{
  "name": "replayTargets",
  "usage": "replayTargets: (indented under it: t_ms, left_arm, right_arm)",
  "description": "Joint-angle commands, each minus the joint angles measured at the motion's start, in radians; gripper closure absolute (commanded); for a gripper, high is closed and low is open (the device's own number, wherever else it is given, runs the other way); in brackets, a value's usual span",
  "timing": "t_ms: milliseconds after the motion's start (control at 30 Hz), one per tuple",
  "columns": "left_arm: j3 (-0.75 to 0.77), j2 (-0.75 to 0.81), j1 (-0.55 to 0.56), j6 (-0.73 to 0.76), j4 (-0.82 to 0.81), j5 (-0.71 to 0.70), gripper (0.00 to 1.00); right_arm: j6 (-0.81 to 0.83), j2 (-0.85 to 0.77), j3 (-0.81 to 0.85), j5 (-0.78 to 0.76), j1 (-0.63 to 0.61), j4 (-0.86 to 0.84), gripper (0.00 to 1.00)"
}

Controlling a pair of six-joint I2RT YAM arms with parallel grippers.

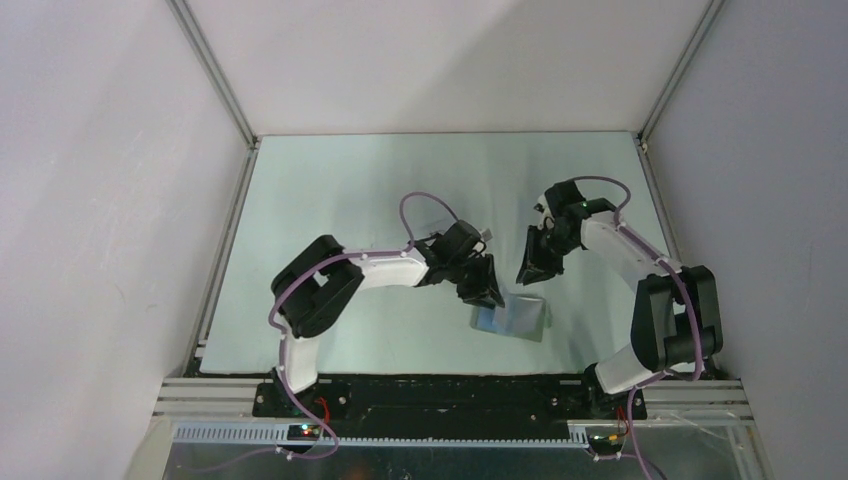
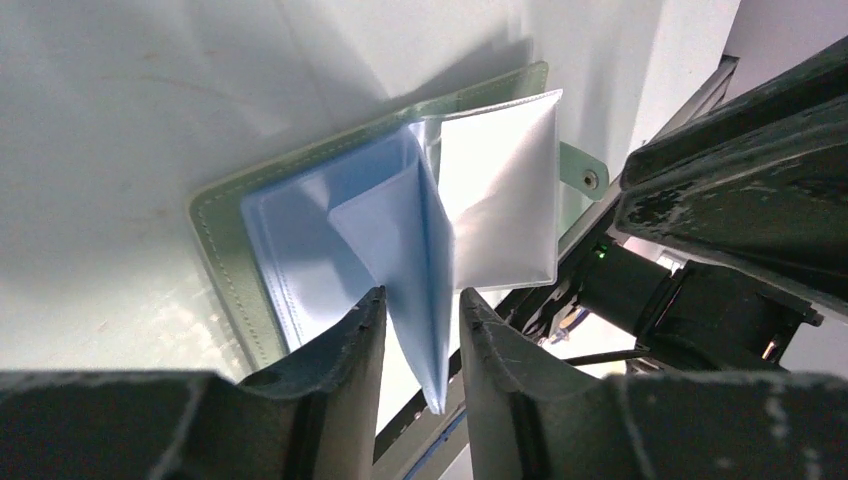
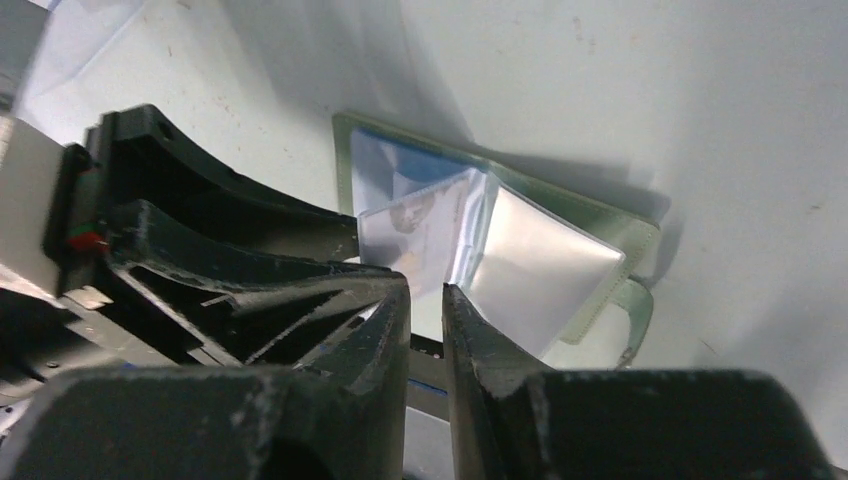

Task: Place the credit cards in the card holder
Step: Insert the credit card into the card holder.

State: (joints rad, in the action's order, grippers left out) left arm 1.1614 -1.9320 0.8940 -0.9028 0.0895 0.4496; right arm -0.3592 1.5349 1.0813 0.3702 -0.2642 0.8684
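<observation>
The card holder (image 1: 512,318) lies open on the table, grey-green outside with light-blue sleeves inside. In the left wrist view (image 2: 300,240) one blue sleeve leaf (image 2: 425,300) stands up between my left gripper's (image 2: 420,310) fingers, with a gap on each side. A pale whitish rectangle (image 2: 500,190), perhaps a credit card, fills the right sleeve. I see no loose card. My left gripper (image 1: 486,288) hovers at the holder's left edge. My right gripper (image 1: 535,263) hangs just behind the holder. In the right wrist view (image 3: 427,292) its jaws stand a narrow slit apart, empty, above the holder (image 3: 560,260).
A clear plastic case (image 1: 440,224) lies behind the left wrist and shows at the top left of the right wrist view (image 3: 70,50). The holder's snap tab (image 2: 583,172) sticks out on its right side. Metal frame rails border the table.
</observation>
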Motion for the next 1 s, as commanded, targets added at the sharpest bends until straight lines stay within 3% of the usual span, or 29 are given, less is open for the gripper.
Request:
replayTargets:
  t_ms: [0,400,733,967]
  left_arm:
    - [0.079,-0.046,0.036,-0.02,-0.036,0.048,0.61]
    - [0.154,-0.028,0.087,-0.061,-0.043,0.059,0.48]
    - [0.247,-0.148,0.134,-0.106,-0.083,0.114,0.47]
    - [0.271,-0.166,0.131,-0.11,-0.084,0.128,0.47]
  right_arm:
    - [0.028,-0.041,0.027,-0.005,0.042,0.037,0.77]
    - [0.023,-0.062,0.027,0.065,0.104,0.023,0.77]
    - [0.017,-0.147,0.026,0.035,0.225,0.024,0.77]
    - [0.027,-0.132,0.025,0.058,0.244,0.031,0.78]
